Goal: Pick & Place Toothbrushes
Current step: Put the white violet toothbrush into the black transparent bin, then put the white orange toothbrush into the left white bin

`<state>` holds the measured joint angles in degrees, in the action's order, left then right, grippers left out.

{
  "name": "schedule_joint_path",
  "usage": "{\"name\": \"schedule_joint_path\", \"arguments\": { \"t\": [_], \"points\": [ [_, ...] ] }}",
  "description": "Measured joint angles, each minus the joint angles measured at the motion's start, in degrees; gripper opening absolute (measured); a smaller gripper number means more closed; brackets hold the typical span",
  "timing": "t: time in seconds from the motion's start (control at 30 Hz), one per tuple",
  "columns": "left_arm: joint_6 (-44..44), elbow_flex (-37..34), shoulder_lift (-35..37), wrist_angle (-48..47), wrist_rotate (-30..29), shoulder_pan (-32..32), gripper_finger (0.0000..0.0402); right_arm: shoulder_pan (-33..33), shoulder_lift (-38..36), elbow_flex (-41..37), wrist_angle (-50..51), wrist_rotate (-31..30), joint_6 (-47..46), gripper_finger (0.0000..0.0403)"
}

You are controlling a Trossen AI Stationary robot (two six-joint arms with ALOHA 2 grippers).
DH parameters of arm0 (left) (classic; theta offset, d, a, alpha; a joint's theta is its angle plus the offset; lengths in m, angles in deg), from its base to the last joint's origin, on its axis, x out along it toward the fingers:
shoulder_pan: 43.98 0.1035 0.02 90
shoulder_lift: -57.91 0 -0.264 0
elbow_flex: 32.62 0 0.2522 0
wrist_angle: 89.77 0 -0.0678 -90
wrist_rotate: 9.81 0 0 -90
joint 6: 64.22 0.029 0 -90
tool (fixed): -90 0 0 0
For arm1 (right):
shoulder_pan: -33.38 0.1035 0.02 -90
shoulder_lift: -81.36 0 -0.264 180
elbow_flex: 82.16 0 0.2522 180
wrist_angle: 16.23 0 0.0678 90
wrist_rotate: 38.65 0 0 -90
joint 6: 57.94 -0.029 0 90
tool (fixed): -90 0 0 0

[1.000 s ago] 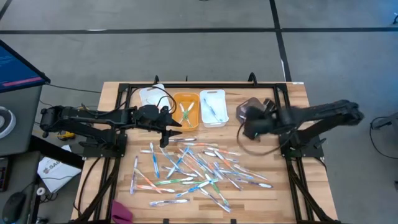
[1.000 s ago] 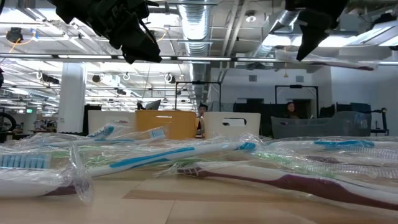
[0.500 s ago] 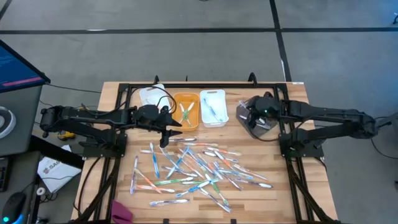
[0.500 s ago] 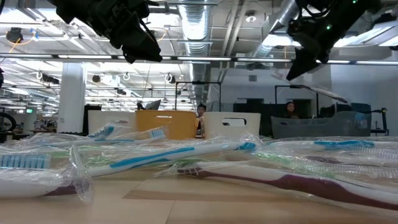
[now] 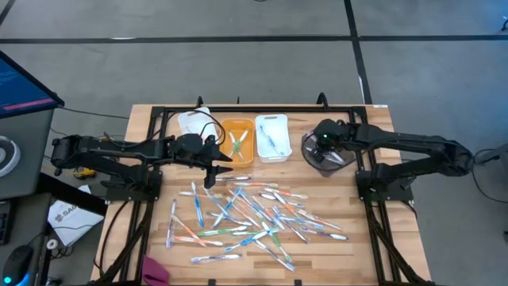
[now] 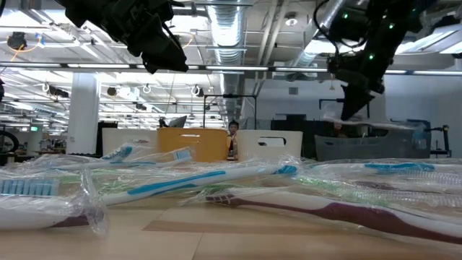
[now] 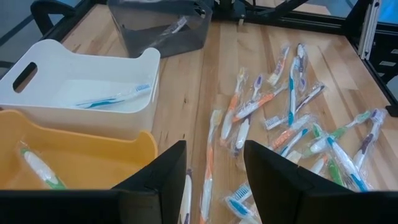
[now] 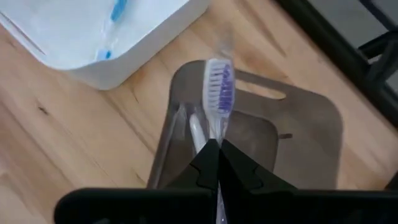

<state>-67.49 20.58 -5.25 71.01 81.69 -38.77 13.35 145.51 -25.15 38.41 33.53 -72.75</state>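
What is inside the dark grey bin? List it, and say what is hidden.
The dark grey bin holds one wrapped toothbrush lying inside. The right gripper, shut on a purple-bristled toothbrush, hangs over it and covers part of the bin floor, so more may lie beneath.

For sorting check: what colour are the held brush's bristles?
Purple and white bristles, clearest in the right wrist view.

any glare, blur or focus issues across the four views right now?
Low view: the nearest wrapped toothbrushes are soft and their wrappers glint; ceiling lights leave the right gripper a silhouette. Right wrist view: the table and bin behind its fingers are blurred, while the purple-bristled toothbrush they pinch over the grey bin is sharper. Left wrist view: evenly lit, left gripper dark. High view: even, no glare.
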Motion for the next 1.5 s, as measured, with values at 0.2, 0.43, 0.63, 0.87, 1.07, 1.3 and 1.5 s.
{"name": "schedule_joint_path", "arguments": {
  "t": [0.2,0.43,0.63,0.87,1.07,1.3,1.5],
  "points": [
    [0.0,0.0,0.0,-0.1,0.0,0.0,0.0154,-0.2,3.7,0.0,-0.5,0.0,-0.2,0.0000],
    [0.0,0.0,0.0,0.0,0.0,0.0,0.0154,-2.0,8.1,0.0,-0.6,1.0,-0.1,0.0000],
    [0.0,0.0,0.0,0.0,0.0,0.0,0.0154,-2.4,11.2,0.0,-0.8,1.3,0.2,0.0000],
    [0.0,0.0,0.0,0.0,0.0,0.0,0.0154,-2.4,13.0,0.0,-1.0,1.3,-0.1,0.0027],
    [0.0,0.0,0.0,0.0,0.0,0.0,0.0154,-2.4,13.0,0.0,-0.9,1.3,-0.3,0.0114],
    [0.0,0.0,0.0,0.0,0.0,0.0,0.0154,-2.1,13.0,1.5,2.1,1.3,1.0,0.0201],
    [0.0,0.0,0.0,0.0,0.0,0.0,0.0154,0.0,13.0,7.3,6.6,1.3,-1.4,0.0234]
  ]
}}
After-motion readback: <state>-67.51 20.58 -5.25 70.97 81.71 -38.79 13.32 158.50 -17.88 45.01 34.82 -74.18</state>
